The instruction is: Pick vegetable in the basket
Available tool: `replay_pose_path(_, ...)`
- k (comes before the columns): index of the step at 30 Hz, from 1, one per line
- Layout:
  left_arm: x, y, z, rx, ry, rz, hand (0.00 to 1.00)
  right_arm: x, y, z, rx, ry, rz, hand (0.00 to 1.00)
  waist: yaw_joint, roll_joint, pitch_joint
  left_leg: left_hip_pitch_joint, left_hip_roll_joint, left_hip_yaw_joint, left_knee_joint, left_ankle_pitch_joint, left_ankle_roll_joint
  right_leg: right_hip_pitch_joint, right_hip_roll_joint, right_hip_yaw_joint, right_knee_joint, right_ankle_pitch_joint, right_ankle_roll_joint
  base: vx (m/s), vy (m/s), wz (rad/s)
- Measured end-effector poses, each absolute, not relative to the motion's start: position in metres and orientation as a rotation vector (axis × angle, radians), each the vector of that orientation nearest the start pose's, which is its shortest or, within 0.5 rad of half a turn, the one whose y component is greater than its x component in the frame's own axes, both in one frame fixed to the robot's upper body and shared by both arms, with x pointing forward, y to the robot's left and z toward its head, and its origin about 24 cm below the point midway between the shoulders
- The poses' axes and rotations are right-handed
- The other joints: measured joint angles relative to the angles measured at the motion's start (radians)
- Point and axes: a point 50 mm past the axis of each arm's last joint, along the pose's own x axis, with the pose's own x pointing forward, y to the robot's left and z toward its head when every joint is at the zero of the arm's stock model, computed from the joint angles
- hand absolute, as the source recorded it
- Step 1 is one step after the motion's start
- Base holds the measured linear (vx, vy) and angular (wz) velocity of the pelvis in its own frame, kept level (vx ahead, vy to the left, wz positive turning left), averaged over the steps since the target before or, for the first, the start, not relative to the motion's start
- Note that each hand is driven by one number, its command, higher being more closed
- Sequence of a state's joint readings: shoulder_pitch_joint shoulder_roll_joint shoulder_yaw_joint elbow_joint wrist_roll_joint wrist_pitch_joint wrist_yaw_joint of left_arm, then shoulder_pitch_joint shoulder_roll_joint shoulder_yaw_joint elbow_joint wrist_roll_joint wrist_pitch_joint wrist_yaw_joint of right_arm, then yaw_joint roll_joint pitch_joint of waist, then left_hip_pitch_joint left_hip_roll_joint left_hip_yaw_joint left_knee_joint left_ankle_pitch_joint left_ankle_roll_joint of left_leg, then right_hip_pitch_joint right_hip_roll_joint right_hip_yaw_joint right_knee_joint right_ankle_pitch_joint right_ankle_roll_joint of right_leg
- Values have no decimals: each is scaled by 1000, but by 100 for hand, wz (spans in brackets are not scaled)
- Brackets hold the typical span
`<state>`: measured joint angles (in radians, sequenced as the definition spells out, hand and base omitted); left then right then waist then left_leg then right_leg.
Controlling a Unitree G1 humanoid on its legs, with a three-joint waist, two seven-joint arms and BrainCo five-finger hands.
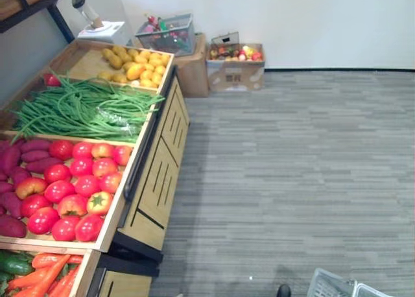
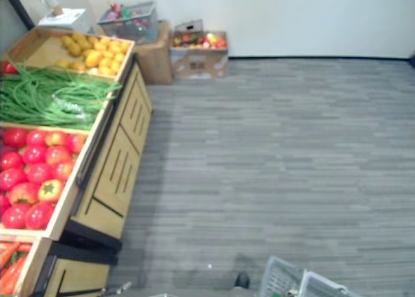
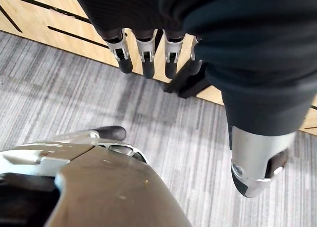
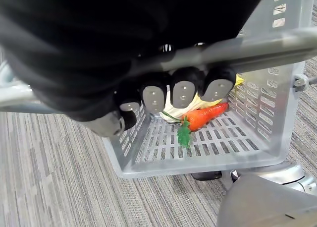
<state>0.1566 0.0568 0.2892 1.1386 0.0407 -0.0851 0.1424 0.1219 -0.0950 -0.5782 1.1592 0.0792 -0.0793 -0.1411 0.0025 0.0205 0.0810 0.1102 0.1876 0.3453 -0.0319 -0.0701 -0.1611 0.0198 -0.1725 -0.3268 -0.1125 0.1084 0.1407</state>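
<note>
Right hand (image 4: 173,93) clenched round the handle (image 4: 277,46) of a grey slatted plastic basket (image 4: 198,160), over the striped grey carpet (image 4: 59,177). Inside, on the basket's floor: an orange carrot (image 4: 205,116) with a green leafy top, touching a pale yellow-white vegetable (image 4: 190,104) partly hidden behind the fingers. Left hand (image 3: 147,51) released, fingers straight and holding nothing, beside the wooden desk (image 3: 44,19) front.

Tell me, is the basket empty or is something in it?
Not empty. A carrot and a pale leafy vegetable lie inside the basket, below the right hand curled round its handle.
</note>
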Motion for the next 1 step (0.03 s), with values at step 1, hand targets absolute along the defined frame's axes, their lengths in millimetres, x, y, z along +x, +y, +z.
replay_pose_path(1,44,213,-169,17,1201,435,0,36,-252,-162,200,1136,-791,100,0,0,0,0,0,0,0,0,0,0,0,1,0,0,0,0,0,0)
